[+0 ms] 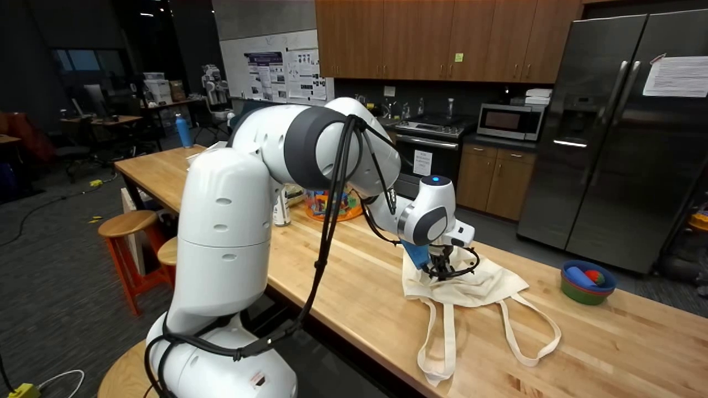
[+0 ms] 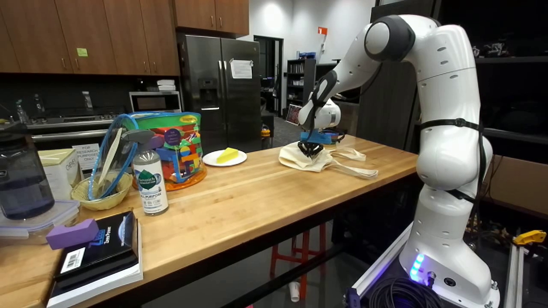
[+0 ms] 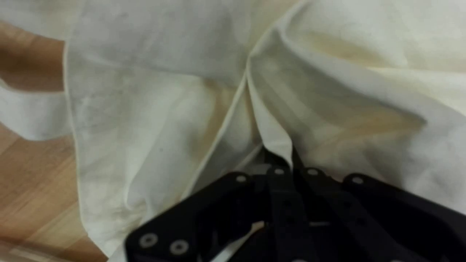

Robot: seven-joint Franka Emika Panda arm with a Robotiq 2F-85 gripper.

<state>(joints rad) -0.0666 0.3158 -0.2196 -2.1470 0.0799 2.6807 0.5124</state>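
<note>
Across a wooden tabletop (image 1: 343,309), a crumpled cream cloth bag (image 1: 489,282) is spread directly beneath the gripper (image 3: 291,167), one fold pinched in its closed grip, other folds bunched alongside. Bag straps (image 1: 449,337) are splayed on the wood. Nearby, nested bowls (image 1: 583,297) are set; well apart, a plate (image 2: 209,161) bearing a yellow wedge (image 2: 227,155) and a clear bag of coloured blocks (image 2: 188,149) are placed; beyond, a refrigerator (image 1: 597,166) is seen

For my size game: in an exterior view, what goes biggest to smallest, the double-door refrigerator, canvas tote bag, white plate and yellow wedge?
In an exterior view, largest first:
Double-door refrigerator
Canvas tote bag
White plate
Yellow wedge
</note>
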